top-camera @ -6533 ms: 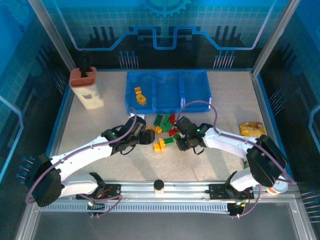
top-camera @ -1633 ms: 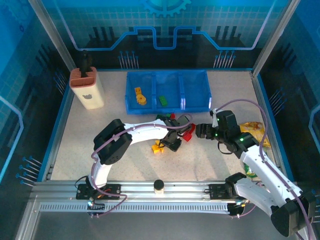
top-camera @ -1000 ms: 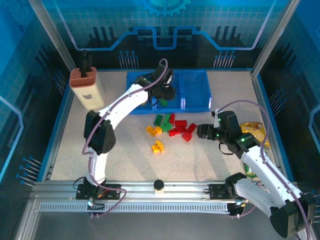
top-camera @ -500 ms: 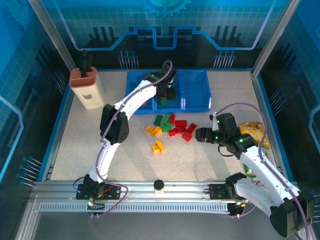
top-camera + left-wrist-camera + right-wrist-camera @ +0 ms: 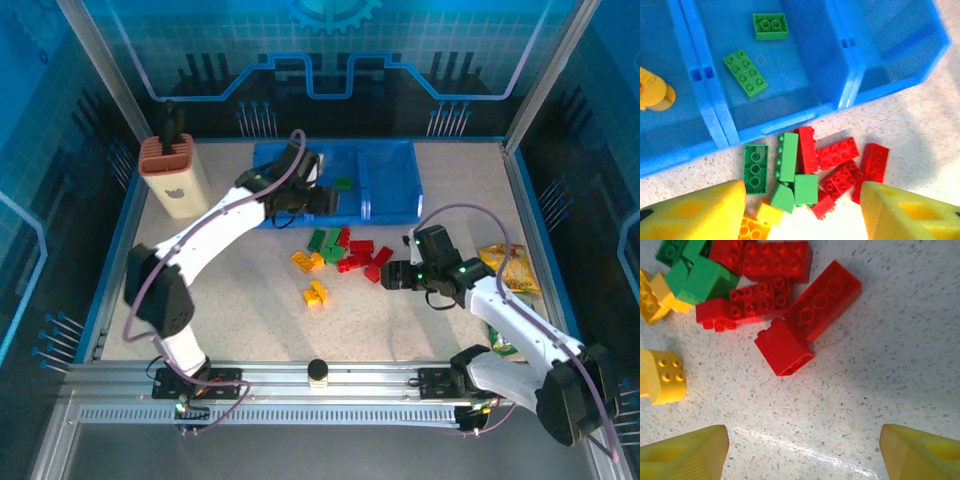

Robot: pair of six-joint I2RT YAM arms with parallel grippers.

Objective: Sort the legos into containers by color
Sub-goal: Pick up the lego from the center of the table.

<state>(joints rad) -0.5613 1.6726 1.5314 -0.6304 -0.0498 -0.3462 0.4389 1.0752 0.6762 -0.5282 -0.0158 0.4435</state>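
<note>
A: Above the table, from the fixed camera: whereabouts of the legos [image 5: 345, 252]?

B: Mostly heaped loose, red, green and yellow, on the tabletop [image 5: 250, 310] just in front of the blue bin [image 5: 390, 148]. Left gripper [image 5: 328, 200] raised over the bin's near wall; right gripper [image 5: 388, 275] low at the heap's right edge.

A: Through the left wrist?

B: Yellow fingers [image 5: 695, 212] spread, pinching nothing. Two green bricks [image 5: 745, 72] lying flat in the middle compartment [image 5: 800, 70], one yellow piece [image 5: 652, 90] in the compartment to its left.

A: And the right wrist?

B: Fingers [image 5: 920, 452] spread wide too, nothing between them. Just ahead, a red brick [image 5: 785, 347] tipped on its side against a longer red one.

A: Handling?

B: Probably light, rigid, smooth plastic, apt to skid or tip when nudged. Best pinched across two flat opposite sides, not over the studs.
</note>
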